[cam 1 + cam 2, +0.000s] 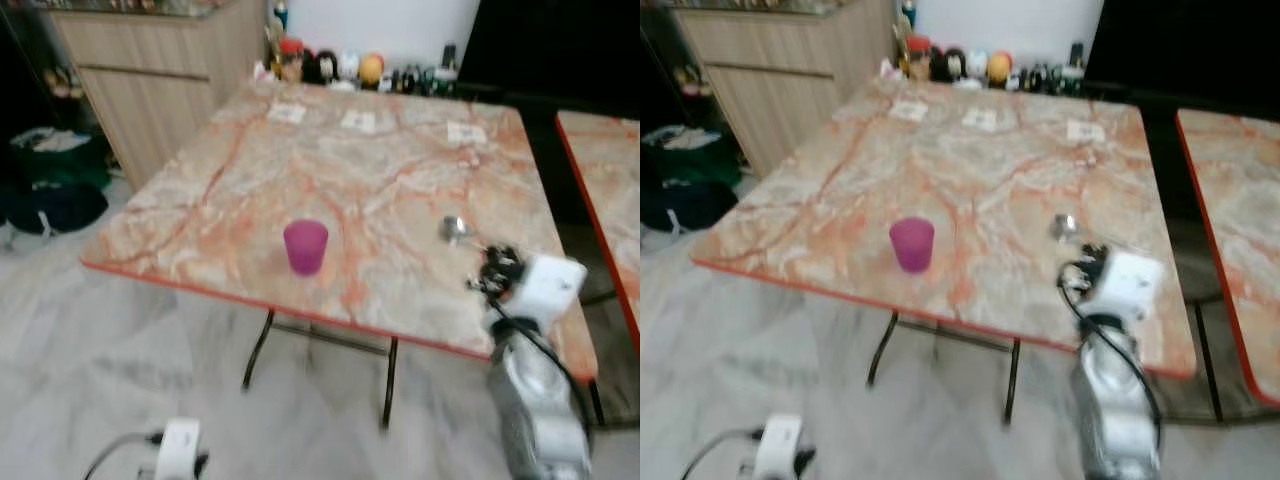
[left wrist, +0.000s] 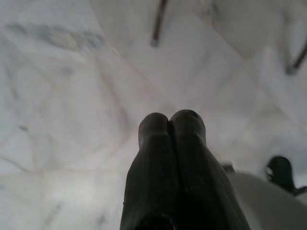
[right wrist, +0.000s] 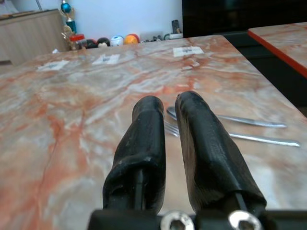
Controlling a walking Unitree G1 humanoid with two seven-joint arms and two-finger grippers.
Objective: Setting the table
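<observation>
A magenta cup [image 1: 305, 247] stands upright near the front edge of the marble table [image 1: 250, 180]. To its right lie a spoon [image 3: 230, 119] and a fork [image 3: 254, 139], side by side. My right gripper [image 3: 170, 101] hovers low over the table's front right part, pointing at the fork and spoon. Its fingers [image 3: 144, 139] are slightly open, with nothing between them. The spoon's bowl [image 1: 455, 228] shows just beyond that arm in the eye views. My left gripper [image 2: 169, 117] hangs shut over the floor, below the table's front.
Toys and bottles [image 1: 340, 68] line the far edge, with three paper cards [image 1: 360, 121] in front of them. A wooden cabinet [image 1: 150, 70] stands at the back left, dark bags [image 1: 50, 195] on the floor beside it. A second table [image 1: 610, 180] sits close on the right.
</observation>
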